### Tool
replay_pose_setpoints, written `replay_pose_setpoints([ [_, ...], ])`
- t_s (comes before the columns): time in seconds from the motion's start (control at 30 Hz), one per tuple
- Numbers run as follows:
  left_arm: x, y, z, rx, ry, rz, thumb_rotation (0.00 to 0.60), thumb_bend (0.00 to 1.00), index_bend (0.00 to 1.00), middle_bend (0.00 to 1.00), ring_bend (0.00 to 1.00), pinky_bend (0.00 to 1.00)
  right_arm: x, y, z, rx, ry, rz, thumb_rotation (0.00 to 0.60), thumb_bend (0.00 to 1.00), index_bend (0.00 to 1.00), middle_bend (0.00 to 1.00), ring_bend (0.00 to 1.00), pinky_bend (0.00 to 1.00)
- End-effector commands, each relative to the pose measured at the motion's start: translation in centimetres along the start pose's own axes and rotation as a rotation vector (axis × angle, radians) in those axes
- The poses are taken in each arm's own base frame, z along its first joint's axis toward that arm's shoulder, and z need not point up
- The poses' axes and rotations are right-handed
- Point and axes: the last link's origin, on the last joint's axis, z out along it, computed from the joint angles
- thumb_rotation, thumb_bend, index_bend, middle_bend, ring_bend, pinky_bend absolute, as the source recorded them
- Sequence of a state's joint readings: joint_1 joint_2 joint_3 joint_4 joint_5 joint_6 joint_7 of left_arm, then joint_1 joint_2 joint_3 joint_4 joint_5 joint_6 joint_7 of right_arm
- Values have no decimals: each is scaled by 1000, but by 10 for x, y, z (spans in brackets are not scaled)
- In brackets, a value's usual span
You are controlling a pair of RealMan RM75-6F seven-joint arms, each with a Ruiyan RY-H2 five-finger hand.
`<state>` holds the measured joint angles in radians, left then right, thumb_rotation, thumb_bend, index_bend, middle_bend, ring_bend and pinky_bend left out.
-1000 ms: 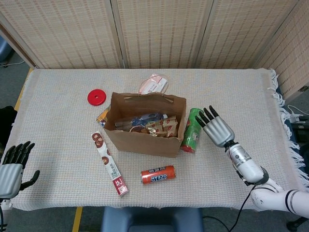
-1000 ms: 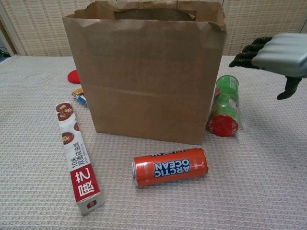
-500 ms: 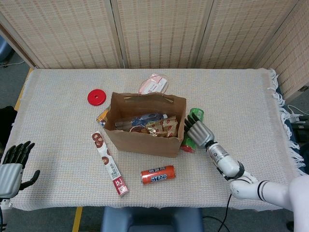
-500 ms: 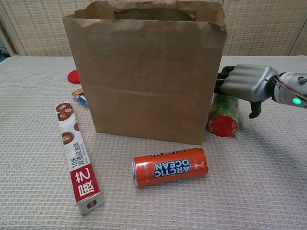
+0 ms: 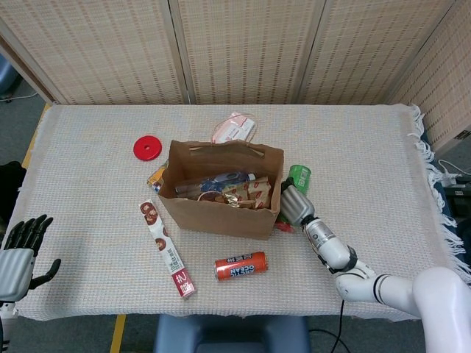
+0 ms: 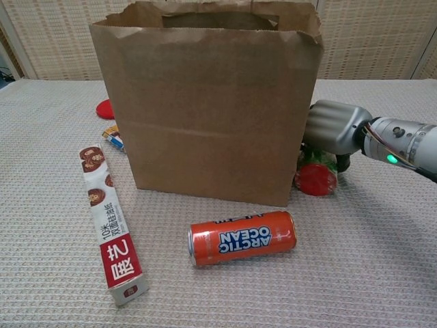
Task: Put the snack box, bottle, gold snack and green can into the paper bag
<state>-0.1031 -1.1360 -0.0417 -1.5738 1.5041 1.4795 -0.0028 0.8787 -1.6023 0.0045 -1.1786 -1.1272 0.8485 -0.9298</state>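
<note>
Closing on the green can [image 6: 315, 174], the right robot hand [image 5: 294, 206] wraps around it just beside the paper bag [image 6: 208, 109].
Several items already sit inside the bag; the can is left. The left robot hand [image 5: 18, 254] hangs open, far off.

Right hand [image 6: 332, 128]: low over the table, back turned up, fingers curled down around the green can [image 5: 298, 179] beside the bag.
Right arm: reaches in from the lower right, forearm slanting up-left to the wrist, a green light showing on the wrist.
Left hand [image 5: 18, 254]: over the table's left edge, holding nothing, dark fingers apart and pointing up, thumb out to the side.
</note>
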Motion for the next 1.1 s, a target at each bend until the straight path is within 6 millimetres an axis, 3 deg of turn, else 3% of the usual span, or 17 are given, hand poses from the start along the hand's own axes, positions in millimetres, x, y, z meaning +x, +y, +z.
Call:
replay_pose_setpoints([
  [0.03,0,0,0,0,0,0,600,350,0,0,0,0,3,3,-12,-9,40,28,600,219,640,554,578,644],
  [0.17,0,0,-1,-1,2,3,600,350,0,0,0,0,9,19,-35,-27,94,32,600,220,662,567,588,649],
  [0.37,0,1,-1,-1,5,8,600,350,0,0,0,0,28,62,-78,-117,188,55,600,219,662,567,588,649],
  [0.5,-1,1,-2,1,8,14,600,350,0,0,0,0,55,97,-106,-216,292,55,600,220,662,568,588,649],
  [0.67,-1,2,-2,1,13,22,600,350,0,0,0,0,94,131,-125,-320,416,50,600,220,662,568,588,648],
  [0.87,-2,3,-2,4,16,25,600,351,0,0,0,0,148,147,-114,-360,494,-42,600,220,662,568,588,639],
  [1.1,-1,3,-2,6,15,19,600,349,0,0,0,0,202,123,-74,-335,541,-167,600,219,661,568,588,618],
])
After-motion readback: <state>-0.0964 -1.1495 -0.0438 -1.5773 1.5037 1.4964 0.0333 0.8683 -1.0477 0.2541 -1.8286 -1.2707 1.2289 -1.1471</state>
